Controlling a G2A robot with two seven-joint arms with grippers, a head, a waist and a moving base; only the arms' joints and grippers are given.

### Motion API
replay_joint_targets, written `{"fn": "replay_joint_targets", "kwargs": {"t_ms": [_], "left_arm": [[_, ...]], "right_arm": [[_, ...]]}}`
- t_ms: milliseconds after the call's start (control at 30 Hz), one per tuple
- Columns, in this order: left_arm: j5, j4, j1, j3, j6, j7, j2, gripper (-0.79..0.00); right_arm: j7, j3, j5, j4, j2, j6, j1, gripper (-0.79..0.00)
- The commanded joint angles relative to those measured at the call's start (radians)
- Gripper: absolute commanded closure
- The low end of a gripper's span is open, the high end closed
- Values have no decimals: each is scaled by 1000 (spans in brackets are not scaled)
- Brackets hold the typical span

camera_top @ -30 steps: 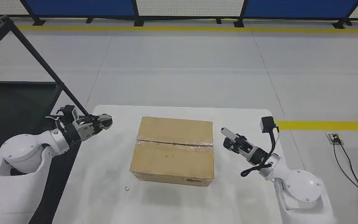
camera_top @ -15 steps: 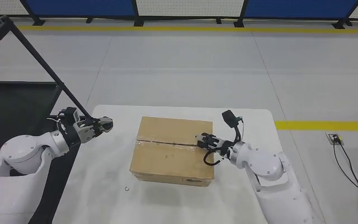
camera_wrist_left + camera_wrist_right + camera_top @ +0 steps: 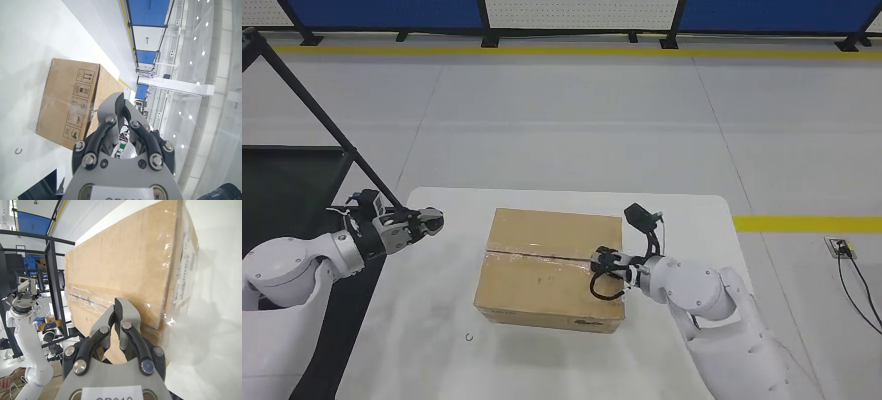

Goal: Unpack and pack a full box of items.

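You have the cardboard box [image 3: 552, 270] standing taped shut in the middle of the white table [image 3: 422, 330], its clear tape seam [image 3: 542, 257] running left to right across the top. Your right gripper [image 3: 600, 264] sits at the right end of that seam, fingers pressed together on nothing; you cannot tell whether it touches the tape. Your left gripper [image 3: 434, 217] hangs over the table's left side, well apart from the box, pinched closed and empty, and a small open ring [image 3: 470, 336] lies near the box's near left corner.
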Motion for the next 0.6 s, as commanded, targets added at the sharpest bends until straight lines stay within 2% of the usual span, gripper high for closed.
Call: {"fn": "replay_joint_targets", "kwargs": {"t_ms": [0,300,567], "left_arm": [[-2,5,0,0,-4,-1,1,0],[-13,11,10,-10,-10,-1,6,0],[-25,13,28,-24,-15,0,11,0]], "right_arm": [[-3,-26,3,27,-4,1,23,0],[-22,-135,59,157,-33,-13,133,0],[-74,-238,153,261,-75,-41,230,0]]}}
